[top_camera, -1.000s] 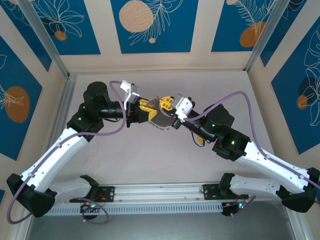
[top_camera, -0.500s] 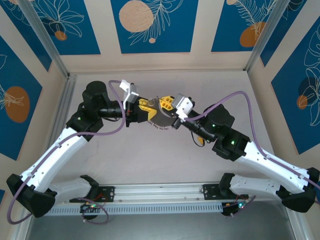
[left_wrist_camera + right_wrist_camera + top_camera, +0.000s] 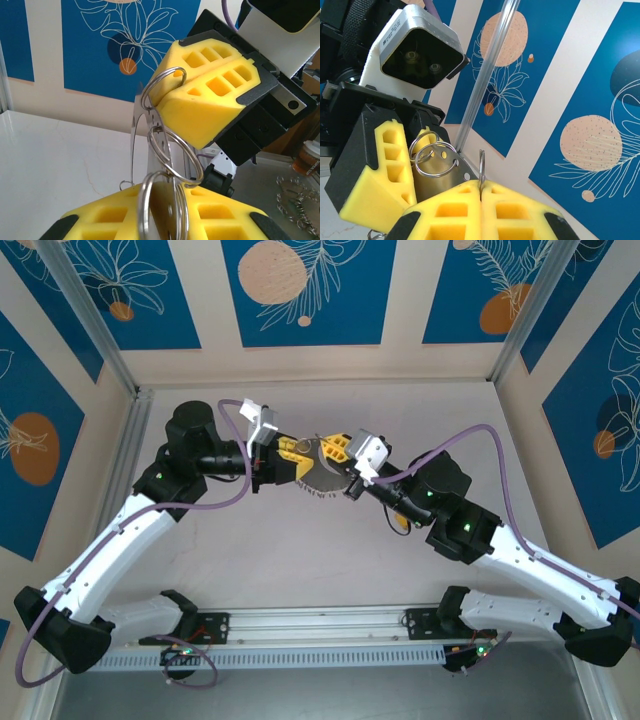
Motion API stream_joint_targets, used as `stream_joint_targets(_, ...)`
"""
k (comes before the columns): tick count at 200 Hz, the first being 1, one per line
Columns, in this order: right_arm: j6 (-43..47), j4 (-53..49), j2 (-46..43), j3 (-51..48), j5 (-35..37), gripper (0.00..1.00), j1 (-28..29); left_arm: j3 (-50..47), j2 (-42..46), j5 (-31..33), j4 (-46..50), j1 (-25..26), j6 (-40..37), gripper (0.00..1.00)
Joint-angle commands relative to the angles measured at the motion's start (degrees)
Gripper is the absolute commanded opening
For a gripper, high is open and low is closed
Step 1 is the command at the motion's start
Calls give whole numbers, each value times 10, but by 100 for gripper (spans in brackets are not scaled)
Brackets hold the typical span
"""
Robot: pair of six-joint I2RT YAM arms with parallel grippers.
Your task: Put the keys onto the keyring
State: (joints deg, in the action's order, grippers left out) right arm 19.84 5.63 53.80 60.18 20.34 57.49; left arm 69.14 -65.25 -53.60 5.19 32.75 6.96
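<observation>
The white table (image 3: pixel 300 570) carried two arms, the left arm (image 3: pixel 130 530) and the right arm (image 3: pixel 520 555), which bent inward and met above its middle. There were two grippers, nose to nose. The left gripper (image 3: pixel 293 453) had its yellow fingers closed narrow on the bottom split ring (image 3: pixel 159 210), which stood on edge in the seam between them. The right gripper (image 3: pixel 337 449) had its fingers pressed fully together, pinching the top split ring (image 3: pixel 162 86) at their tips.

The keyring (image 3: pixel 318 468) hung between the two grippers, held clear of the table. From above it read as a grey half-round. Its long, straight side ran left to right from one gripper to the other, and its curved side pointed toward the arm bases. The left wrist view showed it edge-on as a thin metal blade behind the rings.

Three split rings could be counted in that view, each threaded separately through the blade, in a row running from the left fingers up to the right fingers. The middle split ring (image 3: pixel 176 156) hung from the blade between the other two.

The keys (image 3: pixel 318 490) formed a fringe of tiny silvery teeth along the curved edge, too small to count.
</observation>
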Motion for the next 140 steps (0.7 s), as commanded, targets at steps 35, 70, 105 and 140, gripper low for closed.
stream_joint_targets(35, -11, 42, -16, -2, 14, 0, -4, 28, -3, -19, 17, -4, -23, 0)
stream_joint_targets(70, -13, 42, -18, -4, 15, 0, -4, 29, -3, -19, 19, -4, -25, 0)
stream_joint_targets(105, -15, 43, -18, -3, 15, 0, -4, 31, -3, -17, 24, -4, -28, 0)
stream_joint_targets(140, -19, 42, -18, -3, 16, 0, -5, 34, -3, -17, 29, -4, -33, 0)
